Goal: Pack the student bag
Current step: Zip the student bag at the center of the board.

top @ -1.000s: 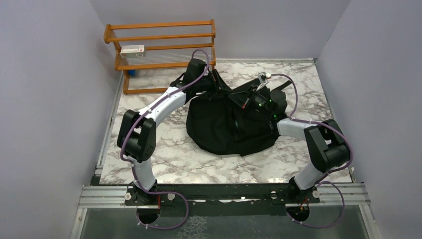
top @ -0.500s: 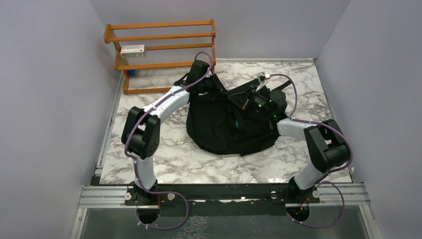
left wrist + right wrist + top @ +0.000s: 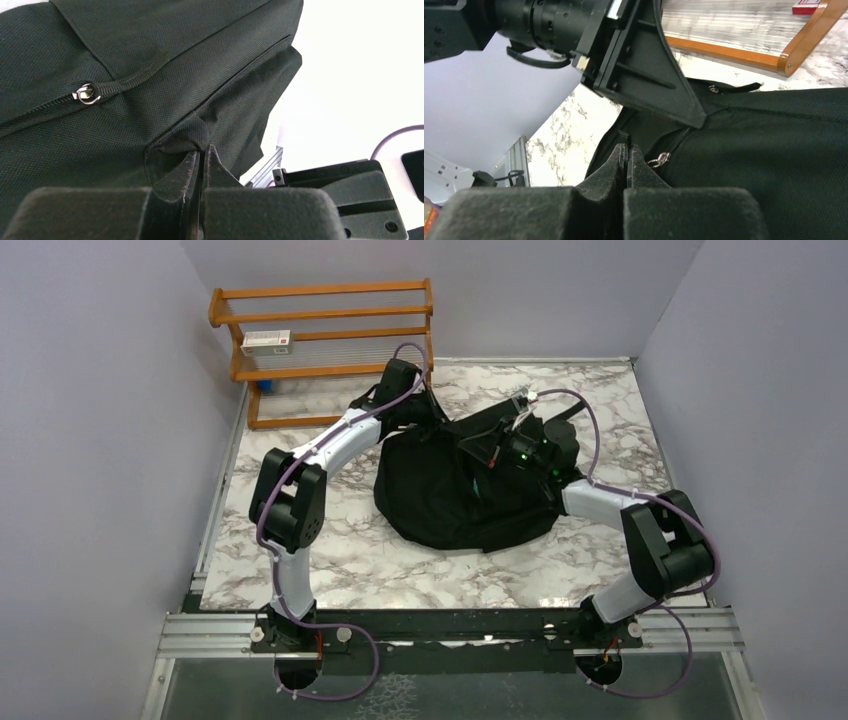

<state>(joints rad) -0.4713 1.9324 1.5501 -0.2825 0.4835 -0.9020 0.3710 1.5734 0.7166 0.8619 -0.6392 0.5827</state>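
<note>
The student bag (image 3: 455, 495), a large black fabric backpack, lies slumped in the middle of the marble table (image 3: 330, 550). My left gripper (image 3: 430, 418) is at the bag's far left top. In the left wrist view that gripper (image 3: 202, 151) is shut on a pinched fold of the bag (image 3: 150, 55) fabric, below a silver zipper slider (image 3: 86, 93). My right gripper (image 3: 492, 447) sits over the bag's upper middle. In the right wrist view it (image 3: 626, 148) is shut on a small black pull tab of the bag (image 3: 774, 150), beside a silver zipper ring (image 3: 659, 159).
A wooden rack (image 3: 320, 345) stands at the back left against the wall and holds a white and red box (image 3: 265, 338). Grey walls close in the table on three sides. A metal rail (image 3: 450, 632) runs along the near edge.
The left gripper has shut on a fold of the bag's fabric. The left arm's elbow has shifted right, and the right arm's elbow has drifted slightly right and nearer. The bag has barely moved.
</note>
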